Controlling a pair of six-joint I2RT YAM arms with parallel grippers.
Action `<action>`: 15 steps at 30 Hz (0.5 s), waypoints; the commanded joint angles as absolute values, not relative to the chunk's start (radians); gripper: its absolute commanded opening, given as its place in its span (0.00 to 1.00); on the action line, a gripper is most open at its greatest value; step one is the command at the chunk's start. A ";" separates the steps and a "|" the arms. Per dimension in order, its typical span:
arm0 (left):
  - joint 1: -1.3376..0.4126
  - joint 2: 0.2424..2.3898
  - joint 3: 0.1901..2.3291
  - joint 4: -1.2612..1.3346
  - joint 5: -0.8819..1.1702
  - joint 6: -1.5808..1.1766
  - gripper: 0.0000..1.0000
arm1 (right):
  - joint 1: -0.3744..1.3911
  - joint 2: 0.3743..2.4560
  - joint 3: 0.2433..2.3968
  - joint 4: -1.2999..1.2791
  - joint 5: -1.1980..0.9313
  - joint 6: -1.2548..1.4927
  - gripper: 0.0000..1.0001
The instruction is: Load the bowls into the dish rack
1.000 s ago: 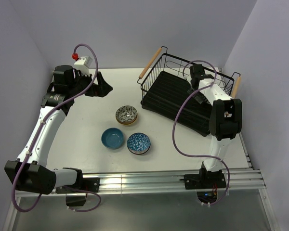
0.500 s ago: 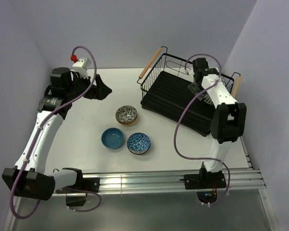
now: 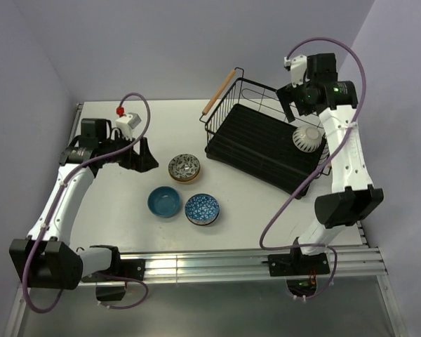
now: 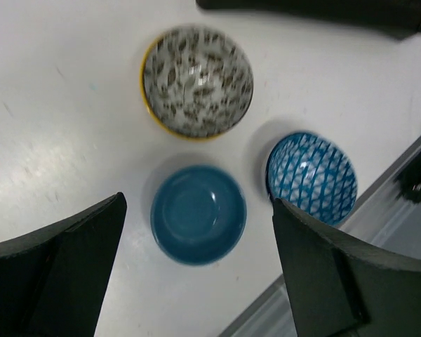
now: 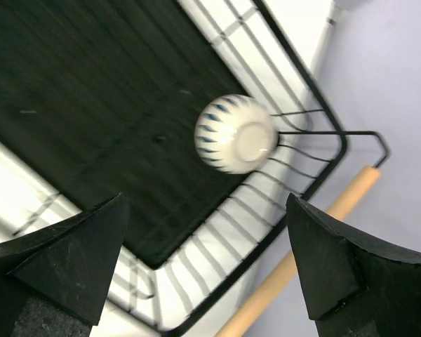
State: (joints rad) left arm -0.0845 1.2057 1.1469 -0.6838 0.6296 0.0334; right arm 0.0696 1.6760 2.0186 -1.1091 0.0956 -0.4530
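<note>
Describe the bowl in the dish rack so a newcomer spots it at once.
Find the black wire dish rack at the table's far right. At its right end lies a white bowl, bottom up, with dark blue strokes. The other three bowls sit upright on the table, outside it.

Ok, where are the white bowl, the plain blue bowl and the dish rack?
white bowl (image 5: 247, 137), right wrist view, on its underside.
plain blue bowl (image 4: 198, 213), left wrist view, inner bottom.
dish rack (image 3: 252, 140), top external view, slatted base.
</note>
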 commanded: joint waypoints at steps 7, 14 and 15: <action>-0.080 1.393 1.105 -0.853 0.581 0.236 0.74 | 0.077 1.508 2.000 -1.193 -0.190 -0.279 1.00; -0.103 1.450 1.023 -0.835 0.483 0.301 0.59 | 0.077 1.437 1.915 -1.177 -0.239 -0.258 1.00; -0.107 1.454 1.014 -0.828 0.476 0.301 0.59 | 0.075 1.428 1.913 -1.175 -0.241 -0.256 1.00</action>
State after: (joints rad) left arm -0.0929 1.4487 1.0328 -0.8352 0.5182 0.2508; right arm 0.0696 1.4723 1.9320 -1.1835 -0.1997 -0.2836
